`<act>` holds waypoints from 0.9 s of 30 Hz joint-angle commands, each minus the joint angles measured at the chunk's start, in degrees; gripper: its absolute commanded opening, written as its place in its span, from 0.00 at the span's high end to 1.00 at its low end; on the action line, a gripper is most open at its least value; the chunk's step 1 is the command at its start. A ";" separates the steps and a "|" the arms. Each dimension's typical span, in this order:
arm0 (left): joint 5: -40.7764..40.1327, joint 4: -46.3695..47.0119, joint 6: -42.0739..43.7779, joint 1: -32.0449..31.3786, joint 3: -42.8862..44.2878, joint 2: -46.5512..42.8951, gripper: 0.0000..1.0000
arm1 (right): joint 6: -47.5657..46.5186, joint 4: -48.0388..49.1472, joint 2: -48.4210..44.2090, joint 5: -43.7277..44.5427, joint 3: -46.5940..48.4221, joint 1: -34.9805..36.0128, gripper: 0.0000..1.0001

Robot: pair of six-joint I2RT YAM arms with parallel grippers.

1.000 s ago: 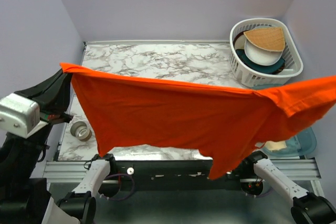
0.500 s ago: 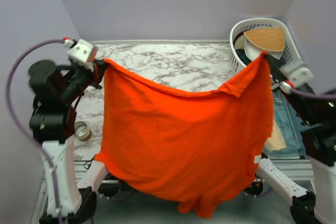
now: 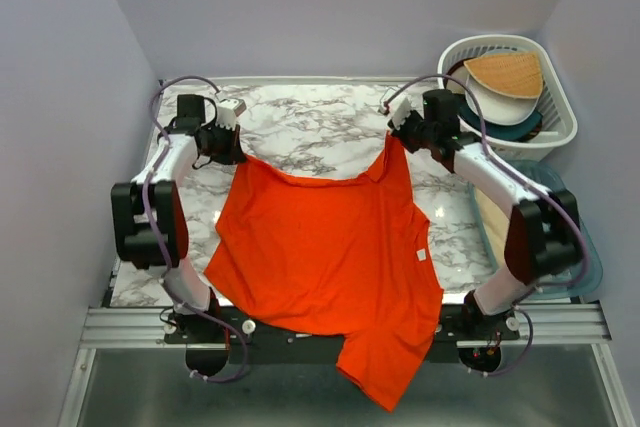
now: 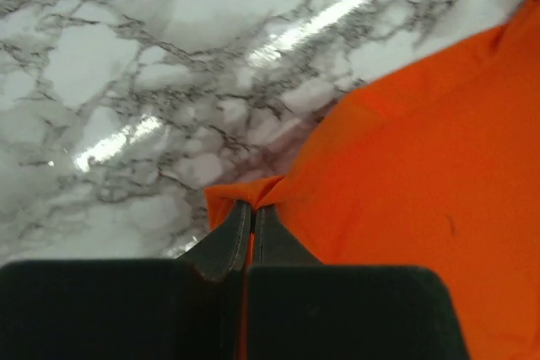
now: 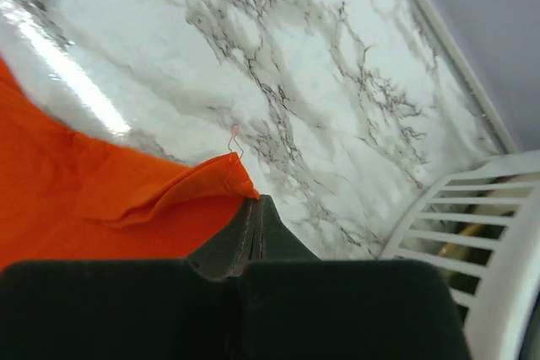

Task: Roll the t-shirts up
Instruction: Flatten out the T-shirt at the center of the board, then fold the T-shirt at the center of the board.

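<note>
One bright orange-red t-shirt (image 3: pixel 330 257) is held stretched over the marble table (image 3: pixel 310 117), its lower part and a sleeve hanging past the near edge. My left gripper (image 3: pixel 238 152) is shut on the shirt's far left corner, and the left wrist view shows the t-shirt (image 4: pixel 422 166) pinched at the left gripper (image 4: pixel 252 206) tips. My right gripper (image 3: pixel 393 137) is shut on the far right corner. In the right wrist view the t-shirt (image 5: pixel 101 200) hem bunches at the right gripper (image 5: pixel 255 201) tips, with a loose thread sticking up.
A white laundry basket (image 3: pixel 560 137) at the back right holds a tan fan-shaped piece (image 3: pixel 508 72) and bowls; its rim (image 5: pixel 498 233) shows beside my right gripper. A blue-grey tray (image 3: pixel 590 257) sits at the right edge. Walls close in on both sides and behind.
Both arms swung down from high in the air toward the table's far side. The shirt, hanging stretched between them before, is now coming down over the table.
</note>
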 commanded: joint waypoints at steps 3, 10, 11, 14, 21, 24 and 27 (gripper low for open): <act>-3.43 4.21 0.28 2.71 15.51 16.28 1.00 | -3.00 5.72 18.81 8.16 17.94 -1.21 0.99; -7.30 1.57 -2.09 2.80 28.79 26.39 1.00 | -1.85 0.19 36.31 12.39 41.14 -3.59 0.99; -8.52 1.92 -2.96 2.80 30.63 27.62 1.00 | -1.94 0.01 39.28 12.48 43.25 -3.68 0.99; -10.90 2.45 -4.02 2.45 33.53 29.20 1.00 | -3.61 -0.61 43.51 11.77 48.97 -4.03 0.99; -10.12 1.13 -2.09 1.39 35.57 29.56 1.00 | -5.20 -1.13 47.05 8.96 53.82 -3.94 0.99; -10.29 0.43 -0.87 1.39 35.48 29.12 1.00 | -5.19 -2.36 46.61 8.78 53.12 -3.94 0.99; -10.73 -0.62 0.80 1.39 35.66 28.60 1.00 | -5.20 -2.98 44.24 8.70 50.05 -4.03 0.99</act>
